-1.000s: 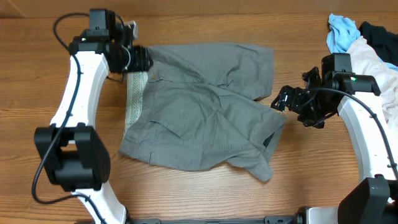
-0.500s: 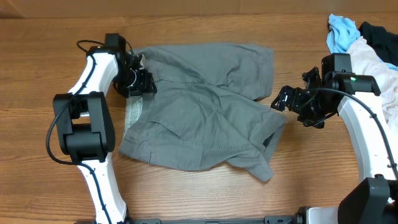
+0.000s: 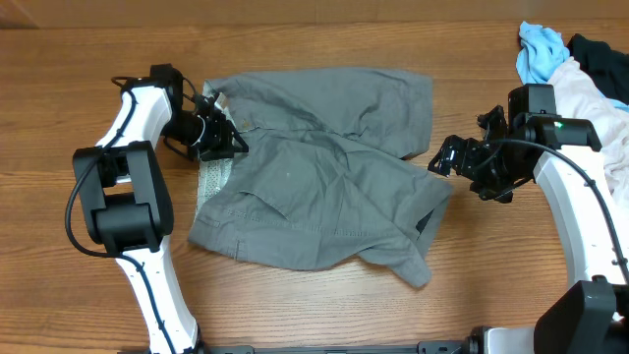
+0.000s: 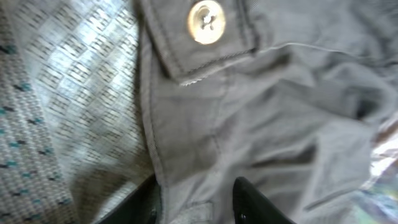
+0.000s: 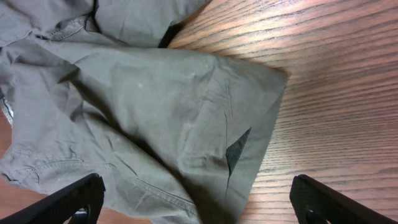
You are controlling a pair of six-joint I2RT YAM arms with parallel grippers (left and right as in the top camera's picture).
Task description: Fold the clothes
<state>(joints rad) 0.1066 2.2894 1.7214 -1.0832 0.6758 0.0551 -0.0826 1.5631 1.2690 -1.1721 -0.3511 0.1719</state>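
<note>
Your left gripper (image 3: 222, 138) sits at the waistband end of the shorts (image 3: 314, 177), right at the fly. In the left wrist view, its two fingers (image 4: 256, 202) are drawn fairly narrow, and a ridge of gray cloth with a stitched seam runs up between them. You cannot tell from the pictures whether the pads are actually pinching that cloth or only flanking it. Ahead of the fingertips and well apart from them is the pale button (image 4: 206, 21) on its tab. Off to one side of the fingers, the checked, speckled lining (image 4: 62, 93) of the waistband is turned face up.

Your right gripper (image 3: 444, 157) is spread wide and holds nothing. It hovers just beside the leg end of the shorts. In the right wrist view, one finger (image 5: 74, 196) stands over gray cloth and the other over bare wood of the table (image 5: 336, 93). The square corner of the leg lies ahead of the gap between them. A short dark slit (image 5: 237, 150) in the fabric is also in front of that gap, nearer the fingertips than the corner is.

The shorts lie spread and rumpled on the table between your two grippers, with one leg lapped over the other. Behind the right gripper, far from its fingers, a blue cloth (image 3: 539, 49), a pale garment (image 3: 590, 93) and a dark garment (image 3: 601, 47) are heaped at the table's corner.
</note>
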